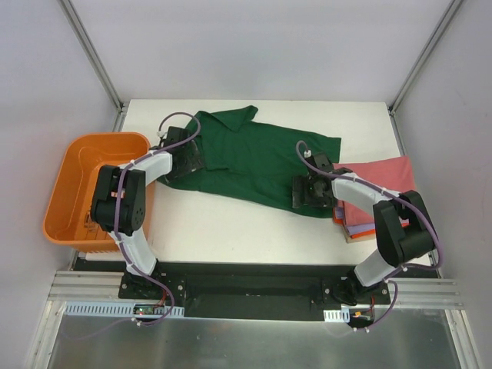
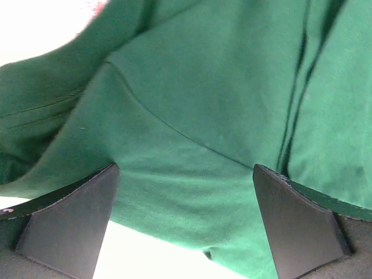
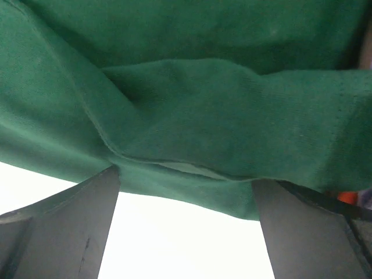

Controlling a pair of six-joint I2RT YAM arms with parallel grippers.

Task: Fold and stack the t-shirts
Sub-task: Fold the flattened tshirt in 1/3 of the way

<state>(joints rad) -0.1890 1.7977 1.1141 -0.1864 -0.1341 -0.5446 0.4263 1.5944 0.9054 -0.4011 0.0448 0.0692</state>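
Note:
A dark green collared t-shirt lies spread and rumpled across the middle of the white table. My left gripper is open at the shirt's left edge, its fingers straddling the cloth at its edge. My right gripper is open at the shirt's lower right hem, its fingers either side of the folded hem. A stack of folded t-shirts, pink-red on top with orange and lavender edges below, lies at the table's right edge.
An orange plastic basket stands on the table's left end, beside the left arm. Grey walls and metal frame posts enclose the table at back and sides. Bare white table shows at the front and along the back.

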